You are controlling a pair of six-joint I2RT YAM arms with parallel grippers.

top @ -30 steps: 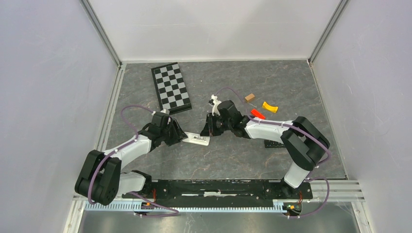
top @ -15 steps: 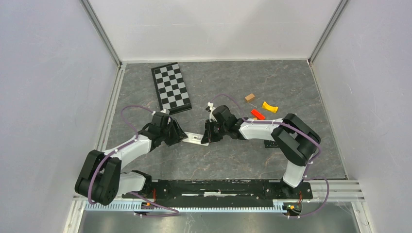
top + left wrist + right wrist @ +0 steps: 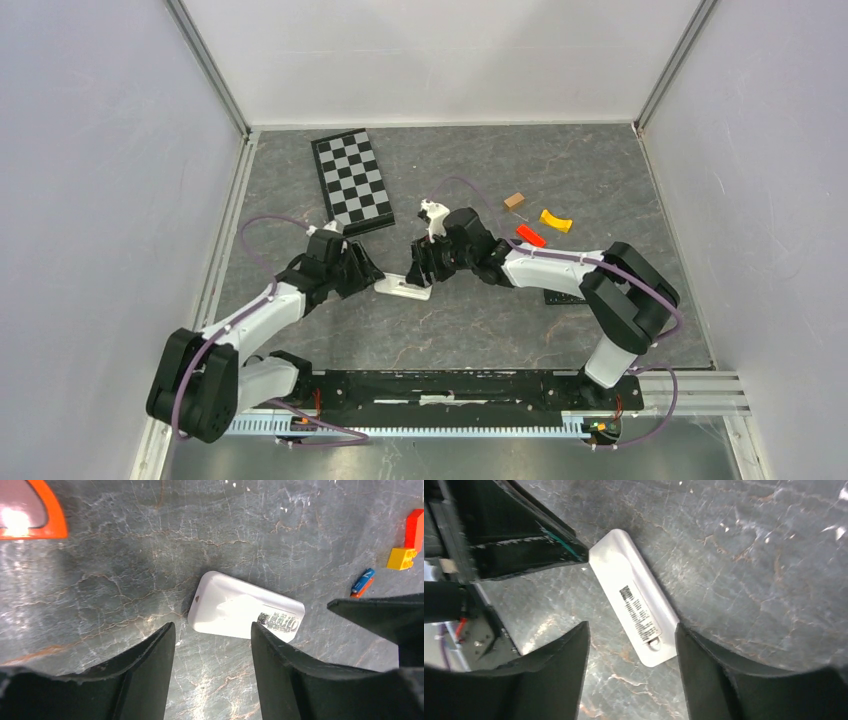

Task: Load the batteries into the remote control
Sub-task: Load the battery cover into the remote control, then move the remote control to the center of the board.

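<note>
"Grey marbled tabletop (image 3: 480, 330), pale walls (image 3: 440, 60) on three sides. Where is the remote?"

"The remote (image 3: 634, 605) lies flat near the middle of the tabletop. It is white and its back side is up, with a printed label and a small latch at one end."

"And the two hands?"

"They stand at opposite short ends of the remote, low over the tabletop. The right hand (image 3: 631, 626) is released: its fingers are spread and the remote lies under the gap between them, slanted across it. The left hand (image 3: 212, 626) is released too and grasps nothing. In its own wrist view the remote lies just ahead of the fingertips."

"Does any finger touch the remote?"

"In the right wrist view, one finger (image 3: 514, 515) of the left hand comes up to a corner of the remote. If it really touches, I cannot tell."

"And the batteries?"

"Two batteries (image 3: 363, 579) – one blue, one orange – lie side by side on the tabletop, touching each other or almost. They are well apart from the remote, just beside a yellow block (image 3: 402, 558), and a red block (image 3: 415, 527) stands behind that one."

"Something more on the tabletop?"

"A checkerboard (image 3: 352, 182) lies flat on the far left part, and a small wooden block (image 3: 514, 200) lies beyond the right arm."
</note>
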